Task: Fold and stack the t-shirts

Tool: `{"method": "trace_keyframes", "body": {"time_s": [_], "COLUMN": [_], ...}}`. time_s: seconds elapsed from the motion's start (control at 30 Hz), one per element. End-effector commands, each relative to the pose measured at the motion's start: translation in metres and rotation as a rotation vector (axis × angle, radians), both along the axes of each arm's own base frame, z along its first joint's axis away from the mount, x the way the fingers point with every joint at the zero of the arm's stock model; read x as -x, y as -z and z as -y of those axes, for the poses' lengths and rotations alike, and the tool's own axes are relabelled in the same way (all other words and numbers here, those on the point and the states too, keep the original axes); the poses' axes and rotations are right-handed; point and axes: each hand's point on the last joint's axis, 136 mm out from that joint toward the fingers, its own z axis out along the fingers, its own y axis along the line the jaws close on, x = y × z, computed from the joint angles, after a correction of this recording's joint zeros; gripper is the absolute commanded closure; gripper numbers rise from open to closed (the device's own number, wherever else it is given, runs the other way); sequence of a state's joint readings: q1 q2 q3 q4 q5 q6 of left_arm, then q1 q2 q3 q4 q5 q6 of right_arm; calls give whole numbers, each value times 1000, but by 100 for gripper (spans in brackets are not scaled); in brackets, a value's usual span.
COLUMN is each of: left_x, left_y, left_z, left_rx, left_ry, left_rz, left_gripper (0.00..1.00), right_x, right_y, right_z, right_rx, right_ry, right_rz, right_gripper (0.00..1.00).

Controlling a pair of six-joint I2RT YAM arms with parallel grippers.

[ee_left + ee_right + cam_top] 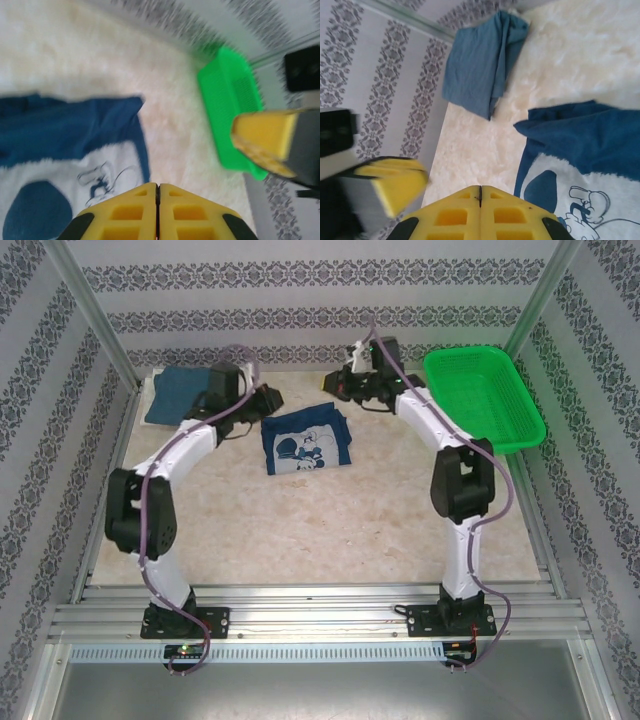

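Observation:
A dark navy t-shirt with a white cartoon print lies folded on the table's far middle. The left wrist view has it at the left, the right wrist view at the right. A lighter teal-blue t-shirt lies folded in the back left corner, and the right wrist view looks down on it. My left gripper hovers just beyond the navy shirt's back left corner, its jaws shut with nothing between them. My right gripper hovers beyond the back right corner, also shut and empty.
A green mesh basket stands at the back right, also in the left wrist view. Patterned walls close in the pale fluffy table cover on three sides. Each wrist view catches the other gripper's yellow finger.

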State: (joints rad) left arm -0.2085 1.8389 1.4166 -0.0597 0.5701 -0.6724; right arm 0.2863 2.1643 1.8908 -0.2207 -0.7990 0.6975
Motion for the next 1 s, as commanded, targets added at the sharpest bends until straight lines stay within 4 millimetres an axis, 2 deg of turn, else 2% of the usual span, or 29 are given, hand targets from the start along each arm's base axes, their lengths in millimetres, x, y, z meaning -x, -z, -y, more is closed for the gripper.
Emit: {"method": "trace_keyframes", "body": {"time_s": [0.0, 0.23, 0.3, 0.37, 0.4, 0.53, 0.6, 0.63, 0.7, 0.77, 0.83, 0.93, 0.97], "left_x": [-4, -40, -54, -66, -72, -88, -93, -95, -100, -103, -101, -93, -89], "left_y": [53, 102, 119, 123, 124, 126, 129, 132, 146, 152, 140, 91, 73], "left_z": [2, 4, -2, -8, -9, -24, -37, -42, -53, -62, -70, -75, -76], "left_rx": [8, 20, 9, 23, 39, 79, 80, 58, -3, 5, 56, 88, 84], "left_ry": [33, 0, -39, -68, -80, -154, -208, -225, -250, -254, -280, -288, -282], "left_rz": [-101, -129, -142, -127, -123, -113, -114, -117, -161, -184, -154, -62, -41], "left_gripper": [93, 88, 85, 83, 77, 60, 42, 38, 39, 39, 36, 24, 10], "right_x": [-17, -45, -53, -61, -66, -84, -92, -94, -96, -95, -91, -81, -75], "right_y": [41, 97, 115, 126, 132, 138, 138, 138, 144, 137, 122, 95, 85], "right_z": [-4, -10, -10, -8, -7, 3, 7, 9, 12, 12, 17, 27, 29], "right_rx": [-87, -131, -146, -162, -170, -241, -281, -283, -263, -277, -295, -291, -283], "right_ry": [5, 38, 63, 90, 105, 171, 202, 209, 230, 227, 224, 212, 199], "right_rz": [-86, -185, -219, -233, -243, -254, -258, -258, -268, -253, -216, -156, -137], "right_gripper": [97, 98, 98, 96, 95, 80, 69, 66, 60, 59, 56, 54, 53]}}
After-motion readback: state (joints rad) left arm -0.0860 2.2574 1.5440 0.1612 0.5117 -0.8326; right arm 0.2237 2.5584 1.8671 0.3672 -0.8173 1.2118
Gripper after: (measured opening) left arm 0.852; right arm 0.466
